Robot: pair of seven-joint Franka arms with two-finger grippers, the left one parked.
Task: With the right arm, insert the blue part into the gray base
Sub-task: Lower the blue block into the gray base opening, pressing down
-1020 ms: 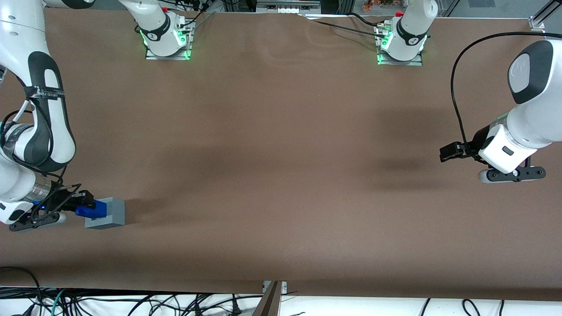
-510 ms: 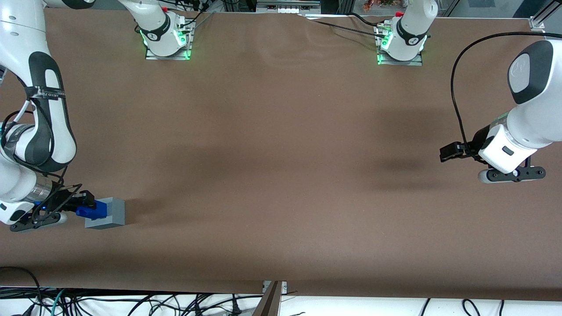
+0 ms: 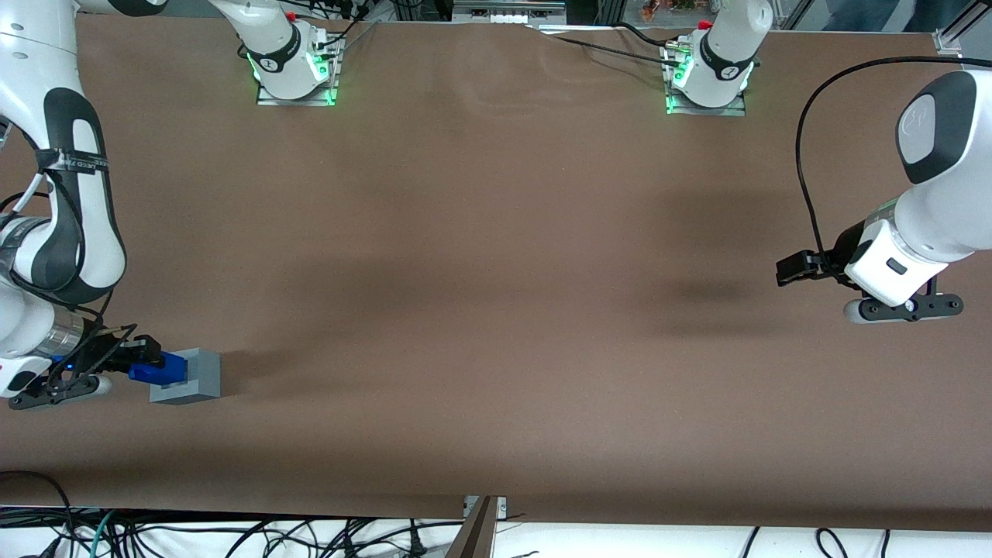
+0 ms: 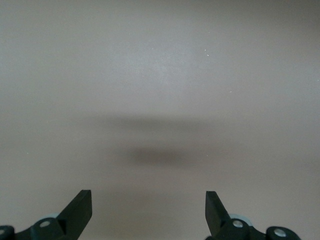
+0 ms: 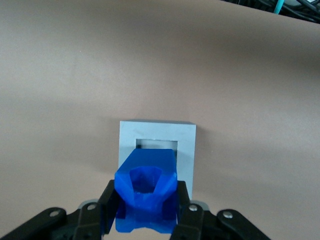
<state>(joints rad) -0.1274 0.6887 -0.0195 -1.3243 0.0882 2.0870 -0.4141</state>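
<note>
White right arm (image 3: 54,232) reaches low over the table, fingers (image 5: 107,207) pinching the blue part (image 5: 146,192) against the gray base (image 3: 194,377).

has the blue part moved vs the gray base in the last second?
Yes, slightly. In the front view the blue part, held in the right arm's gripper, has risen a little at the gray base; the base stayed put.

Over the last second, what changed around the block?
The right arm's gripper, shut on the blue part, rose slightly at the gray base, and the arm's upper links shifted. The base did not move; the part is not seated.
</note>
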